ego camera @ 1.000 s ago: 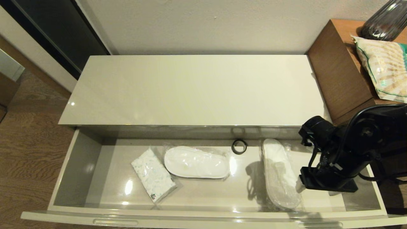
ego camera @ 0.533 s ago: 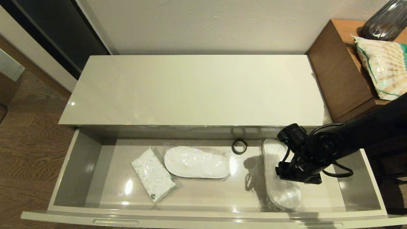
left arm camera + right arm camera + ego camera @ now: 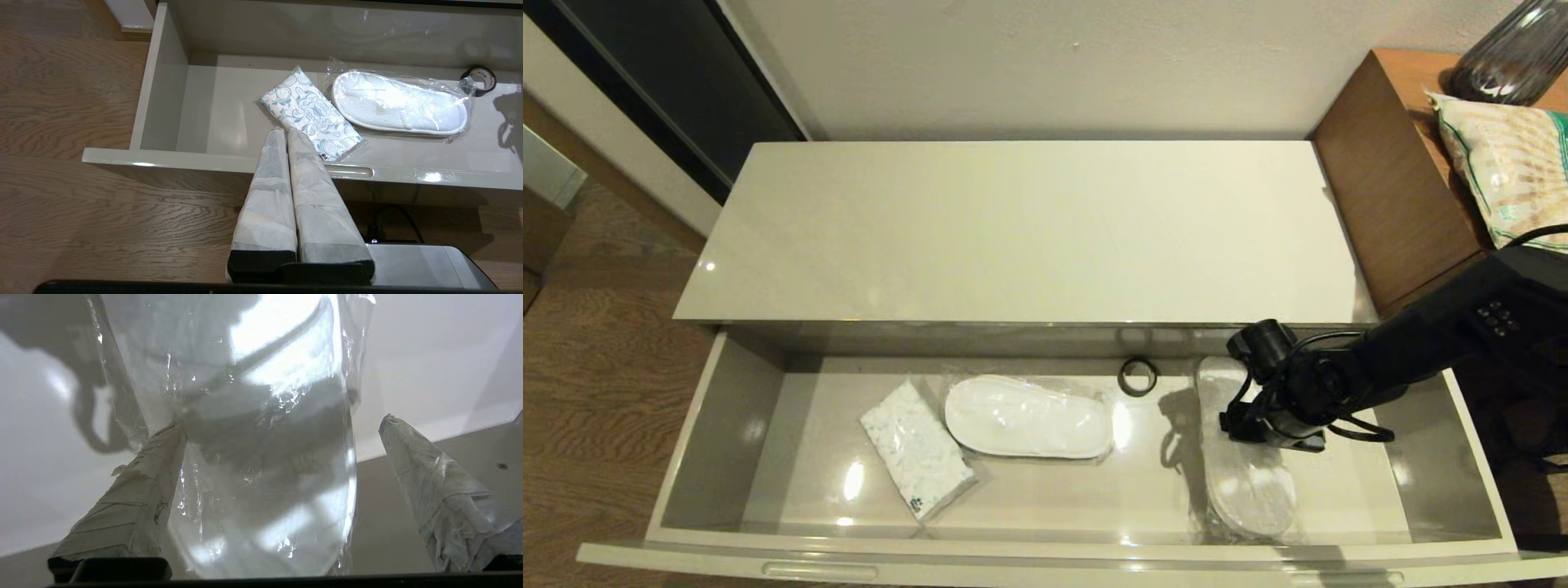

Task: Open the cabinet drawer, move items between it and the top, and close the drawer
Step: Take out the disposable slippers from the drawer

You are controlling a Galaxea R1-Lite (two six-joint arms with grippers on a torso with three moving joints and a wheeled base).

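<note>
The wide beige-grey drawer [image 3: 727, 408] stands pulled out below the bare cream cabinet top [image 3: 1021, 229]. Two wrapped pairs of white slippers lie in it: one in the middle [image 3: 1029, 415], one at the right [image 3: 1250, 486]. My right gripper [image 3: 282, 443] is low over the right pair [image 3: 261, 457], open, its taped fingers [image 3: 143, 486] straddling the wrapper. One finger touches the plastic edge; the other stands apart. In the head view the wrist [image 3: 1282, 400] hides the fingers. My left gripper [image 3: 286, 132] is shut and empty, outside the drawer front [image 3: 184, 157].
A blue-patterned tissue pack [image 3: 917, 461] lies left of the middle slippers, and a small black ring [image 3: 1138, 376] sits at the drawer's back. A taller brown wooden table [image 3: 1396, 188] at the right carries a bag [image 3: 1511, 171] and a dark vase [image 3: 1515, 53].
My right arm has swung left and down into the drawer, from beside the right slipper pair to directly over its middle. The slippers and the left arm have not moved.
</note>
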